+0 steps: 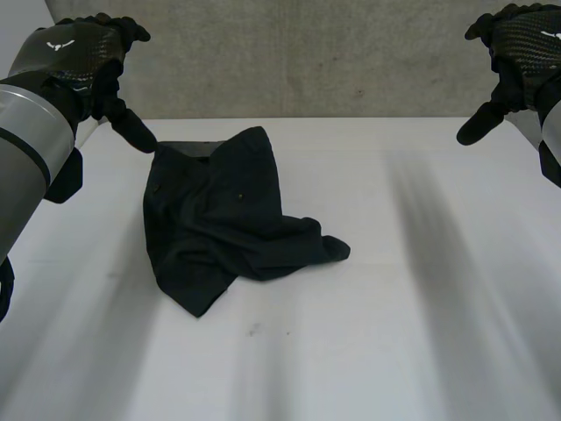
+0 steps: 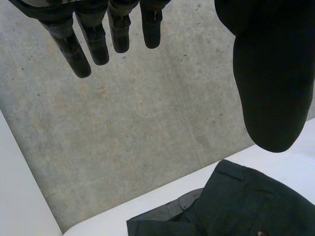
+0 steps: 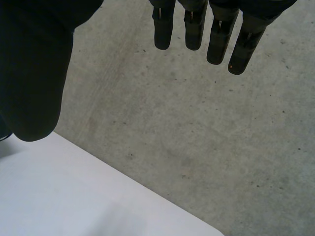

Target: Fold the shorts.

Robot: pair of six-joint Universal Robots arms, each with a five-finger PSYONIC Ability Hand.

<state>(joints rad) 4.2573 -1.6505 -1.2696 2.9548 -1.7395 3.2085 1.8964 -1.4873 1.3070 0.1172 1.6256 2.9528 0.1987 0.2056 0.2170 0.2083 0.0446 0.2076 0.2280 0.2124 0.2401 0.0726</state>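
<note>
**So far: shorts bunched, both robot hands empty**

Shorts [image 1: 223,219] lie in a crumpled heap on the white bench [image 1: 412,333], left of centre and close to its far edge. The waistband [image 2: 236,174] is toward that edge and one leg trails out to the right.

Left robot hand [image 1: 79,53] is held high, up and to the left of the shorts, fingers [image 2: 81,54] straight, thumb spread, holding nothing. It is probably idle, raised in a mirror of the right hand's pose.

Right robot hand [image 1: 517,48] hangs above the far right of the bench, well apart from the cloth. Its fingers [image 3: 216,44] are likewise straight and empty; I judge it to be waiting.

No fold made yet.

Hard to make out: which leg is which and how the layers stack.
</note>
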